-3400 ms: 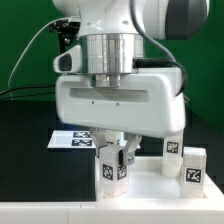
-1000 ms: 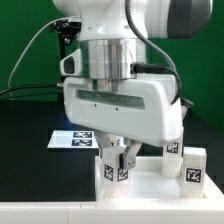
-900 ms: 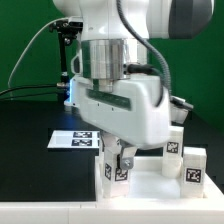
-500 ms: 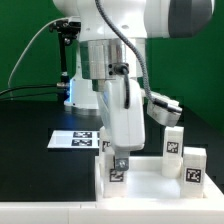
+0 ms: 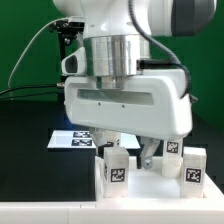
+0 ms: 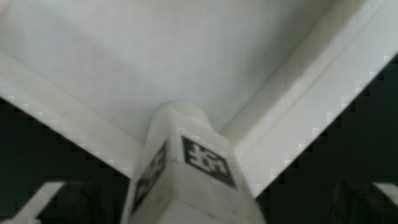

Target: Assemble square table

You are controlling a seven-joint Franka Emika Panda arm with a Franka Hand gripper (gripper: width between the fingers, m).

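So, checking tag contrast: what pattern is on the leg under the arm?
Black-and-white square tag on the white leg; clearest in exterior view.

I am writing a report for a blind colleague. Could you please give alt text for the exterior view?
The white robot arm's pincer hangs low over a white square table slab, with a tagged white leg standing at the slab's corner just below it. Two more tagged legs stand toward the exterior view's right, and the marker board lies on the black table behind.
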